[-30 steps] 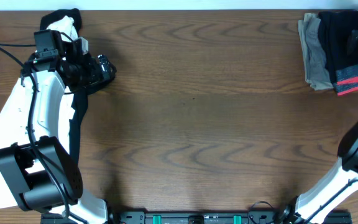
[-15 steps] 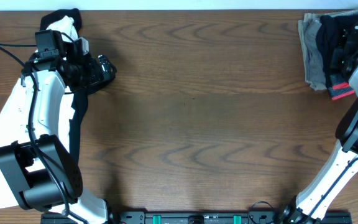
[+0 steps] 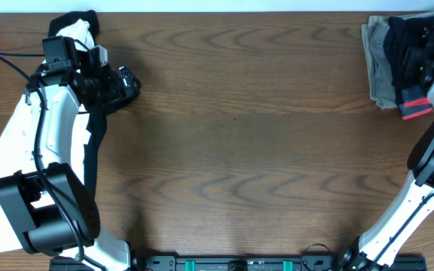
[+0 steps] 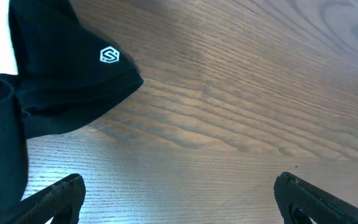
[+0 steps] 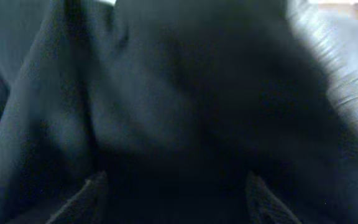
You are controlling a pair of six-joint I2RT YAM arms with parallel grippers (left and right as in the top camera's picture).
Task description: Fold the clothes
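Note:
The clothes, black trousers (image 3: 407,56) with a grey and coral-red waistband (image 3: 416,102), lie folded at the table's far right corner. My right gripper (image 3: 428,54) hovers low over them. In the right wrist view its two fingers (image 5: 95,193) stand apart, and black cloth (image 5: 185,106) fills the picture just beyond them; nothing is pinched. My left gripper (image 3: 130,83) sits at the far left, wide open (image 4: 179,208) over bare wood.
Grey-olive folded trousers (image 3: 379,64) lie under and left of the black pair. A black garment with a small white logo (image 4: 73,68) lies by the left arm, trailing down the left side (image 3: 93,150), with white cloth (image 3: 77,31) at the top left.
The right gripper has come in from the right edge over the black trousers and its jaws have parted. The waistband end has shifted slightly left. The left arm has not moved.

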